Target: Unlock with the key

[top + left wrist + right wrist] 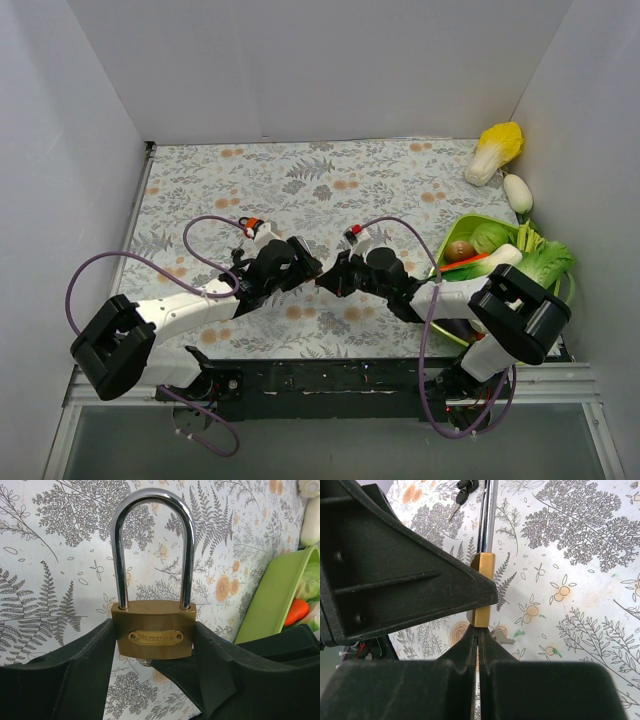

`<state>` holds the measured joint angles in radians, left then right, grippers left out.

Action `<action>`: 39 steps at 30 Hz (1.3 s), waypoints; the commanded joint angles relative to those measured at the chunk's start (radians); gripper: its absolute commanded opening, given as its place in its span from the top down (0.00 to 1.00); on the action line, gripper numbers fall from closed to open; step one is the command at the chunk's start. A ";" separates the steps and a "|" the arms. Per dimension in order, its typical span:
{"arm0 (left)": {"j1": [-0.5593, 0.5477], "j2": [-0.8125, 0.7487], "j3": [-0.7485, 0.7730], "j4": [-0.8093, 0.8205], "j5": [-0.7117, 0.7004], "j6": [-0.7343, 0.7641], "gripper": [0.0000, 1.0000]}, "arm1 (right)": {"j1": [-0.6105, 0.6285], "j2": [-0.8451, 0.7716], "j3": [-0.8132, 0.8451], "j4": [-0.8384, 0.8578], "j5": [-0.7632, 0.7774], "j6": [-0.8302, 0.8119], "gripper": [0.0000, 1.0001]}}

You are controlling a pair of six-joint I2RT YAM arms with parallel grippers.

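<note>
Padlock (153,625) stands upright in your left gripper (154,645), whose two black fingers (75,680) squeeze the brass body from either side. Its steel shackle (152,510) points up and away, with both legs seated in the body. From above, you can see it is held over the middle of the patterned tablecloth (300,180), where the two arms meet.

Your right gripper (476,630) sits just under the lock's base. Its fingers (445,680) are pressed nearly together, leaving only a thin slit. You cannot tell from here whether a key is pinched in that slit. A small metal stub (146,662) shows beneath the brass body in your left wrist view.

A bunch of keys (462,492) with black heads lies on the cloth beyond the lock. At your right stands a green basket (270,600) holding a carrot (296,611).
</note>
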<state>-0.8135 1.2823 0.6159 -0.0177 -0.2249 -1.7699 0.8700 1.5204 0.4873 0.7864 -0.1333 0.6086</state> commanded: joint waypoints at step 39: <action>-0.067 -0.291 -0.119 0.489 0.363 0.271 1.00 | -0.155 -0.218 -0.052 0.381 -0.198 0.281 0.99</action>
<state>-0.8211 1.0237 0.4820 0.3840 -0.0742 -1.4986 0.7319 1.3281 0.4149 1.0061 -0.3920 0.8528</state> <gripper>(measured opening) 0.571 0.022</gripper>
